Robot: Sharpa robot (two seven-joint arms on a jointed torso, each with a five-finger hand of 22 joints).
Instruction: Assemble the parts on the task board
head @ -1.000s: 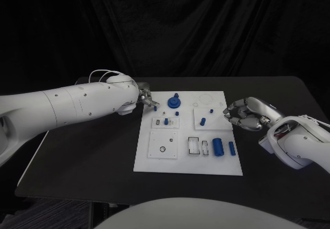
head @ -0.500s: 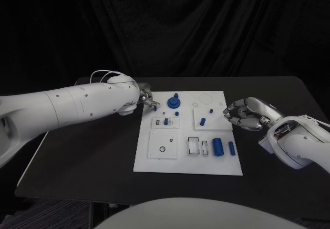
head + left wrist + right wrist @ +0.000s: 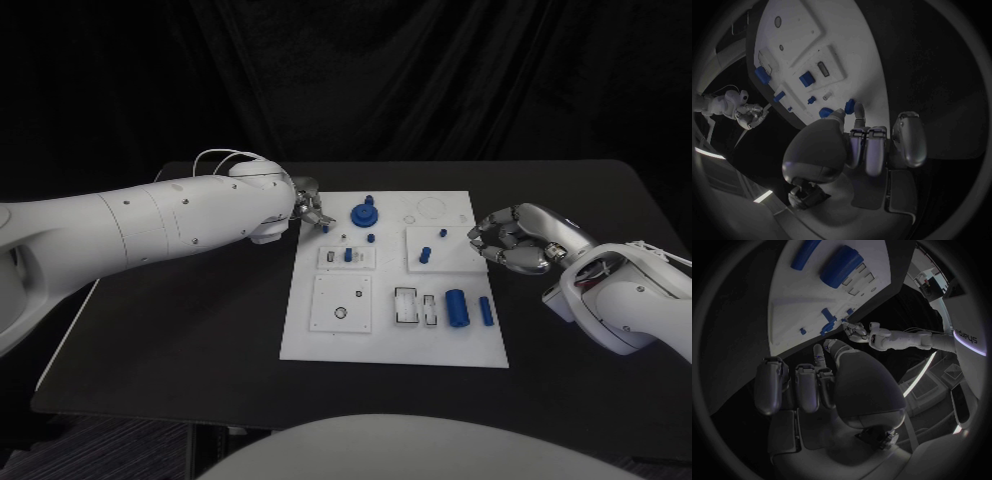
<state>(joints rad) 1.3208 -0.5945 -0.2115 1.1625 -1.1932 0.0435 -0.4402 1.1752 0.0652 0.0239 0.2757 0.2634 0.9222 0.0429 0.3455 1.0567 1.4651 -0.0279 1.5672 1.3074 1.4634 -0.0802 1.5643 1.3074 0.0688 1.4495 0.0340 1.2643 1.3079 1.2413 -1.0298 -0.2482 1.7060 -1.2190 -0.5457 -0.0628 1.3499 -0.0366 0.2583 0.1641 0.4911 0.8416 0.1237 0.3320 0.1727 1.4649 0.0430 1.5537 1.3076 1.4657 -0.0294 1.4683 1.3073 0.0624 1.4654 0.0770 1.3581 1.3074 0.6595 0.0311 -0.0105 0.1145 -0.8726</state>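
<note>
Board (image 3: 378,345) white, rect., w/ small blue parts (image 3: 456,307) standing/lying on it.

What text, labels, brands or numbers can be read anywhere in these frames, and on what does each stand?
"sharpa": dark lettering on the robot's white torso, seen at the rim of the right wrist view; bent by the lens, so only just readable.
Task board: dark outlines and small marks by its slots, but no letters or numbers that can be read.
Left hand, right hand: no legible markings.
</note>
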